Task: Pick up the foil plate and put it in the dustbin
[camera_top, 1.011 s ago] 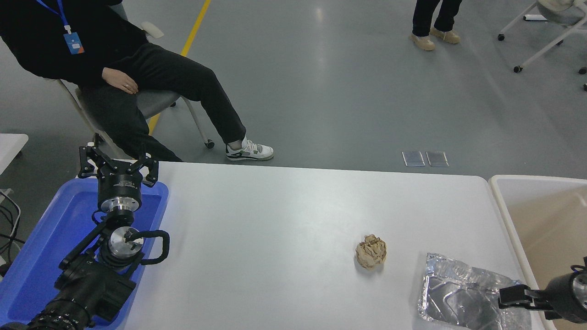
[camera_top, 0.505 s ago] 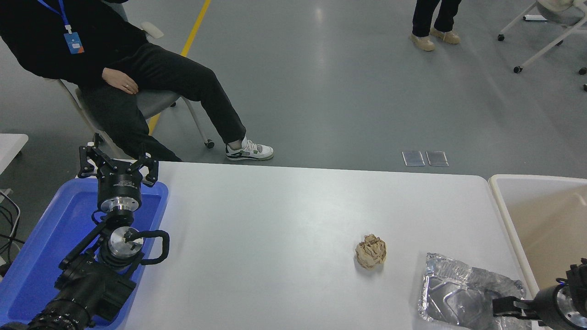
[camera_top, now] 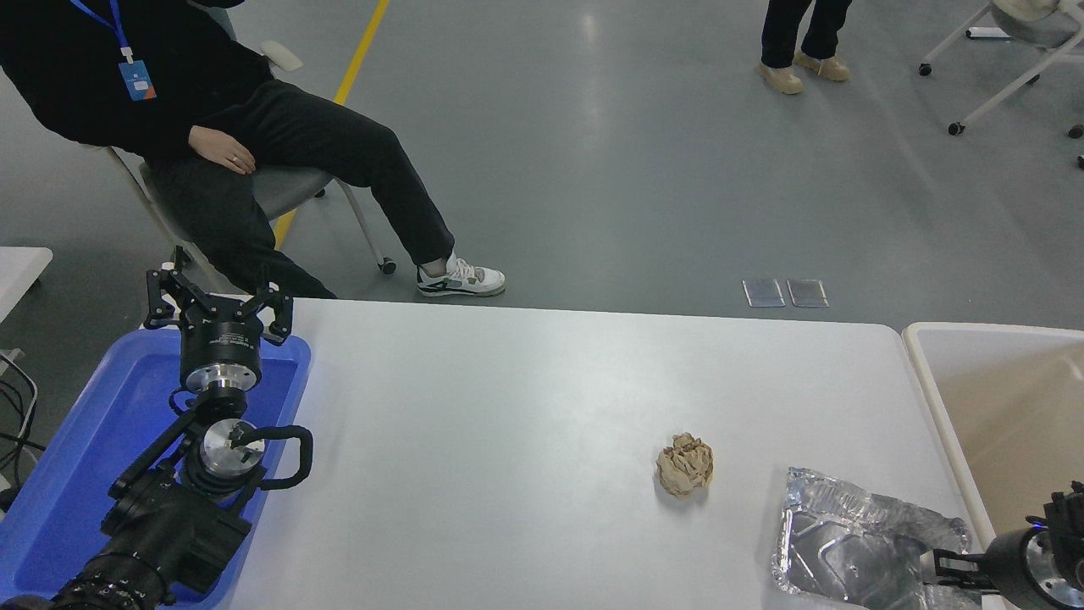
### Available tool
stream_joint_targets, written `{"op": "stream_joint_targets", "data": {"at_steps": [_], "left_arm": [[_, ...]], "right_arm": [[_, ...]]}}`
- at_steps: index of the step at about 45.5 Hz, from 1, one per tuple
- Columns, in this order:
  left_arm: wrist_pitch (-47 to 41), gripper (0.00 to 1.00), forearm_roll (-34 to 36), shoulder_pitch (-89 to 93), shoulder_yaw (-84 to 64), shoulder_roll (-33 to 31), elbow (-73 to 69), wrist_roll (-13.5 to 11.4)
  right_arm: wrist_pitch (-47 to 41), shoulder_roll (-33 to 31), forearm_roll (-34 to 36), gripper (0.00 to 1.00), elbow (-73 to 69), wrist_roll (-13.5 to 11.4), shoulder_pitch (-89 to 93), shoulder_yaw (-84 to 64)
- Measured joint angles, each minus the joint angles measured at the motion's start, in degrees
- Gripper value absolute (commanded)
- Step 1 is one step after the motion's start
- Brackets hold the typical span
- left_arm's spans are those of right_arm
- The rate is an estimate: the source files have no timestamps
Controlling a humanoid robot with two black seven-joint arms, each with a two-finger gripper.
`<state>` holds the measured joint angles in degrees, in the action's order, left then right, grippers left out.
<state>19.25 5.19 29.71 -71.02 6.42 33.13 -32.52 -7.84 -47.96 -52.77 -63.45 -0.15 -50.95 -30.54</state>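
The foil plate (camera_top: 851, 542), crumpled and shiny silver, lies on the white table (camera_top: 508, 407) near its front right corner. My right gripper (camera_top: 942, 568) comes in from the lower right corner and sits low at the foil plate's right front edge; only part of it shows. The dustbin (camera_top: 925, 373), beige with a pale rounded rim, stands just beyond the table's right edge. My left gripper (camera_top: 216, 303) is parked open over the blue tray at the lower left, holding nothing.
A small crumpled tan paper ball (camera_top: 684, 464) lies left of the foil plate. A blue plastic tray (camera_top: 76, 457) sits under the left arm. A person sits on a chair (camera_top: 279, 182) beyond the table's far left; another stands farther back.
My right gripper has dropped lower and moved slightly toward the picture's bottom edge, staying at the foil plate's right edge. The foil plate, the paper ball and the left arm have not moved.
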Motion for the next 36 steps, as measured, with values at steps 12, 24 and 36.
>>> {"op": "stream_joint_targets", "data": {"at_steps": [12, 24, 36], "left_arm": [[0.0, 0.99, 0.0, 0.0, 0.0, 0.0, 0.0, 0.0], [0.0, 0.99, 0.0, 0.0, 0.0, 0.0, 0.0, 0.0], [0.0, 0.99, 0.1, 0.0, 0.0, 0.0, 0.0, 0.0]], "right_arm": [[1.1, -0.6, -0.1, 0.0, -0.3, 0.0, 0.1, -0.1], [1.3, -3.4, -0.1, 0.0, -2.0, 0.0, -1.3, -0.2], [0.8, -8.3, 0.0, 0.0, -7.4, -0.1, -5.1, -0.3]]}}
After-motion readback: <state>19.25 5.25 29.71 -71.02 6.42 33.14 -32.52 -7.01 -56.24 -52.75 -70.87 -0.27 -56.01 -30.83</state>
